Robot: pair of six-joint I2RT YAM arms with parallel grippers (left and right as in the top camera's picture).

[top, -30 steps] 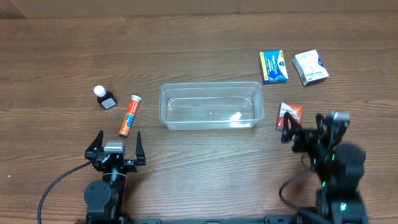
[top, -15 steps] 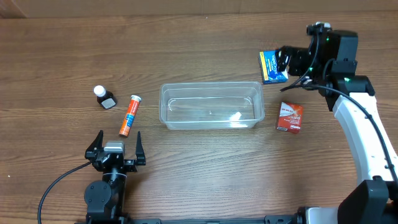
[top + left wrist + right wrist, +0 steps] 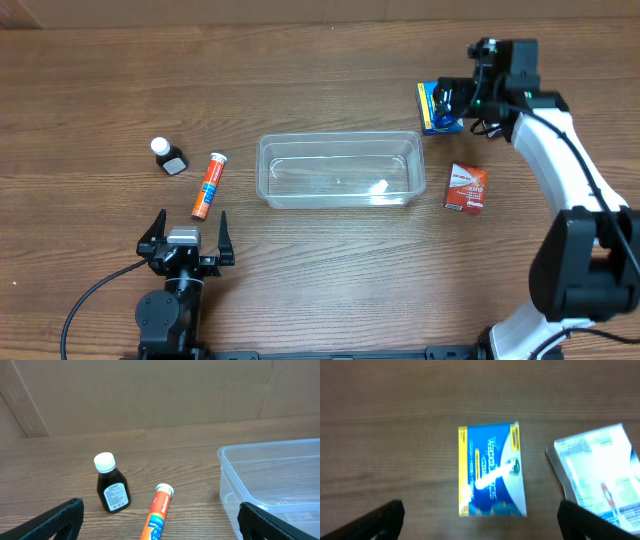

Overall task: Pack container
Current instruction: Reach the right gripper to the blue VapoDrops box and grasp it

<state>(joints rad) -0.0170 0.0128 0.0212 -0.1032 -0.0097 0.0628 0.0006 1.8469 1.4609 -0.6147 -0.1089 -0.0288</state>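
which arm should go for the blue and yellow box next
Right. The right gripper hovers open directly over the blue and yellow cardboard box, centred in its wrist view. The left gripper sits open on the other side of the clear plastic container, near the orange tube.

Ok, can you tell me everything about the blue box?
The blue box is a flat cardboard carton, blue with a yellow stripe down one long side and white writing too blurry to read. It looks closed and lies flat on the wooden table, touching nothing else. A white box lies beside it with a gap between. The right gripper hangs above it, jaws open.
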